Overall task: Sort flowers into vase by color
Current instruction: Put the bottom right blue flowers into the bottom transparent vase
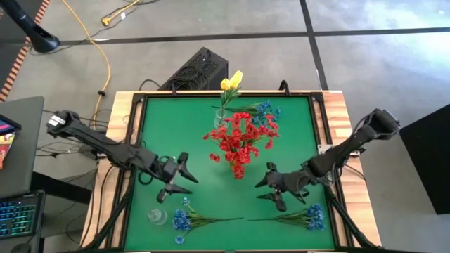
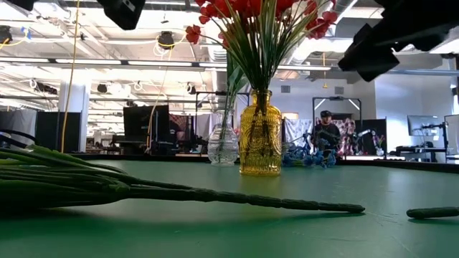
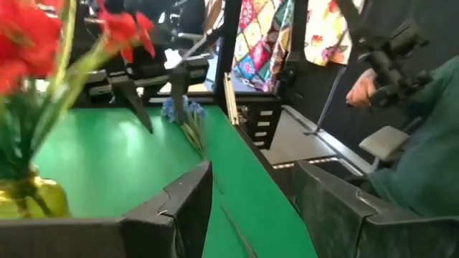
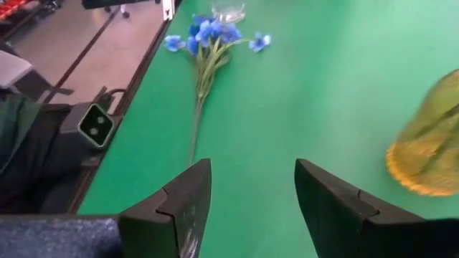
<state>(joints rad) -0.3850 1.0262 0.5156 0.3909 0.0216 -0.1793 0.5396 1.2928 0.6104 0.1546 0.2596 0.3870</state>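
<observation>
Red flowers (image 1: 240, 139) stand in an amber vase (image 2: 259, 136) at the table's middle. Yellow flowers (image 1: 230, 81) stand in a clear vase (image 2: 223, 143) behind it, and one blue spray (image 1: 266, 112) lies beside that vase. Two more blue sprays lie flat near the front edge, one left (image 1: 188, 220) and one right (image 1: 308, 216). My left gripper (image 1: 187, 175) hangs open left of the amber vase. My right gripper (image 1: 263, 184) hangs open to its right. Both are clear of the table with nothing between their fingers.
A small empty clear glass vase (image 1: 156, 216) stands at the near left beside the blue spray (image 4: 208, 39). Raised black rails (image 1: 138, 140) border the green mat. A person in a green sleeve (image 3: 423, 165) sits beyond the table's front edge. Bare mat lies between the two near sprays.
</observation>
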